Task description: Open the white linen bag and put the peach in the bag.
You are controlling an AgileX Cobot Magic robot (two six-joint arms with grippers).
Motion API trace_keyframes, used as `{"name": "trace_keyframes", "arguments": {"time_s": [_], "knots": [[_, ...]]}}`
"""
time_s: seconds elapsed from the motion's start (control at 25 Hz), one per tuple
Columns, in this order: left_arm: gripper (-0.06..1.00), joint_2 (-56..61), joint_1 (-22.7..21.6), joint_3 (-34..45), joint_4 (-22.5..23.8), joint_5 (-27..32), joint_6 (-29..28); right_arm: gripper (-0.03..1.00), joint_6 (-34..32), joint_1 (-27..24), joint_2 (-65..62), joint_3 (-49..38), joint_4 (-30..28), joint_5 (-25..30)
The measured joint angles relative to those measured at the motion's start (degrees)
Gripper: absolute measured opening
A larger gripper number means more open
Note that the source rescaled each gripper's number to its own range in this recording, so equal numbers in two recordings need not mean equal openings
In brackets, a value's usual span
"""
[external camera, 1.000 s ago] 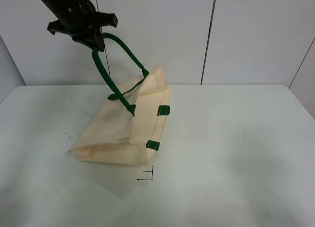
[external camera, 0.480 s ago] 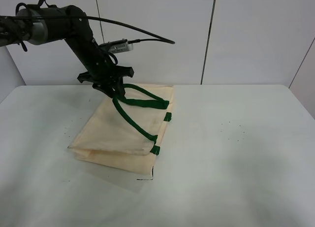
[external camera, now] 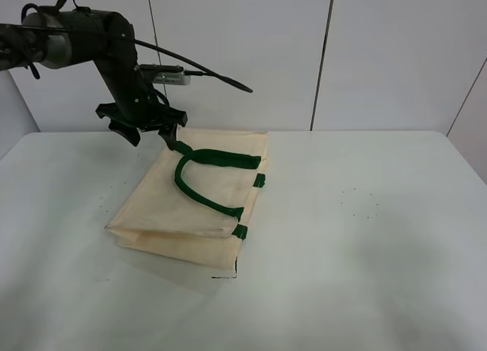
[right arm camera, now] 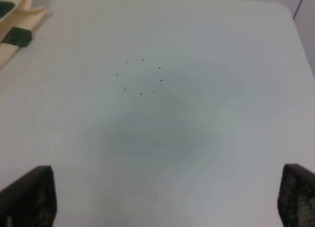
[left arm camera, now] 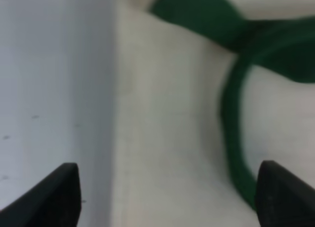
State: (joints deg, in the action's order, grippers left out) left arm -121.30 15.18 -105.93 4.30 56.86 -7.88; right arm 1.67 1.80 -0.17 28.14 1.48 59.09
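Observation:
The white linen bag lies flat on the table, its green strap handle resting in a loop on top. My left gripper hovers open just above the bag's far left corner, with the end of the strap right beside one finger. In the left wrist view the gripper is wide open over the cream cloth, with the strap between the fingers but not gripped. My right gripper is open and empty above bare table; it is out of the exterior view. The peach is not in view.
The white table has a small black mark by the bag's near corner and a ring of dots on the right. A corner of the bag with a green tab shows in the right wrist view. A wall stands behind.
My left gripper came down from high up with the strap, and the bag collapsed flat. The gripper has opened, let the strap drop onto the bag, and shifted left.

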Motion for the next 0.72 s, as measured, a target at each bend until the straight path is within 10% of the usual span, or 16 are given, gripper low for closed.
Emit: {"name": "trace_keyframes", "arguments": {"time_s": [0.48,0.72], "knots": [[1.0,-0.04,-15.11,0.0,-1.34,5.42,0.29,1.0,0.0,0.0,0.0,0.0,0.0,0.0],[1.0,-0.04,-15.51,0.0,-3.54,10.62,1.62,1.0,0.0,0.0,0.0,0.0,0.0,0.0]]}}
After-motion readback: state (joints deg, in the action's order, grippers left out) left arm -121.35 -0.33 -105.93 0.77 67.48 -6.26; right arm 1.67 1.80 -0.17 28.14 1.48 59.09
